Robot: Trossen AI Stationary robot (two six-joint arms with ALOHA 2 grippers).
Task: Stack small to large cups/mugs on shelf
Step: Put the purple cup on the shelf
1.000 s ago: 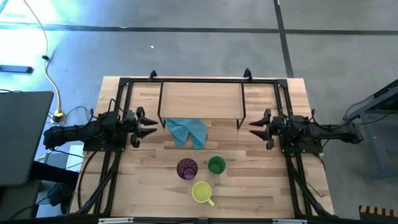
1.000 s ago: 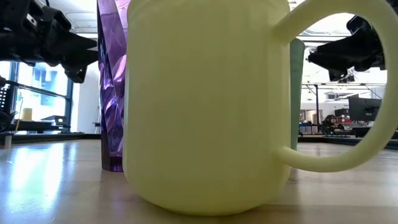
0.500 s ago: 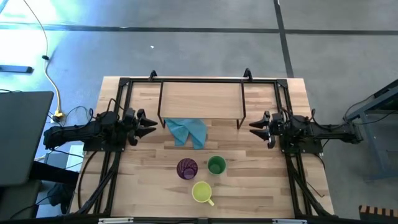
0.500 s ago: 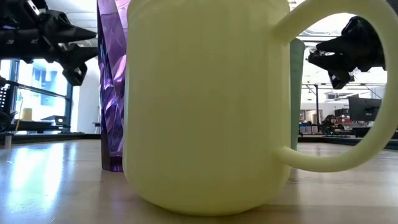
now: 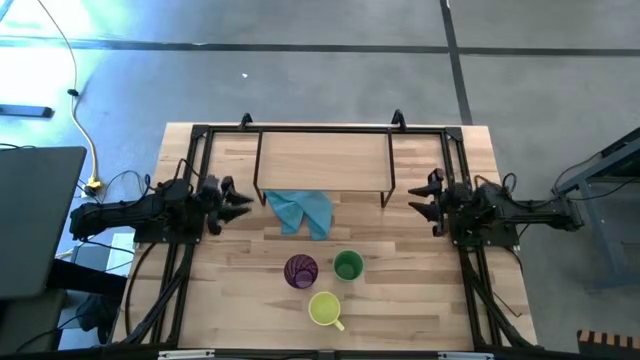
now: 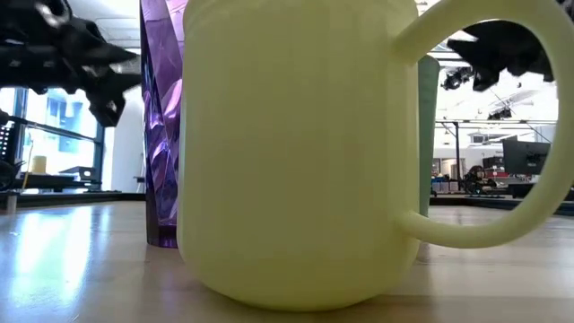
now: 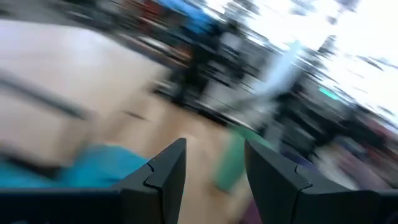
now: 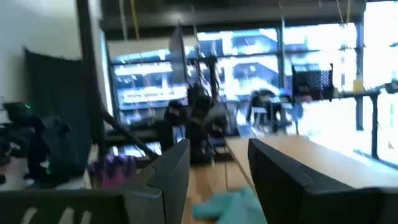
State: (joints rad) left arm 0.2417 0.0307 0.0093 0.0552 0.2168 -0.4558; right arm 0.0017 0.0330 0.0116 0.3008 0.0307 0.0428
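Right claw (image 5: 424,196) has lifted, both claws open, empty; blue cloth (image 5: 302,210) fronts shelf (image 5: 323,157).

The left pincer (image 5: 243,201) is held at nine o'clock, its fingers (image 7: 165,177) parted and nothing between them. The right pincer (image 5: 422,195) is held at three o'clock, likewise parted and unloaded, pointed inward.

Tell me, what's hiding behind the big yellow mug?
Behind the yellow mug stand the purple tumbler and green cup. The mug covers most of both, leaving only slivers.
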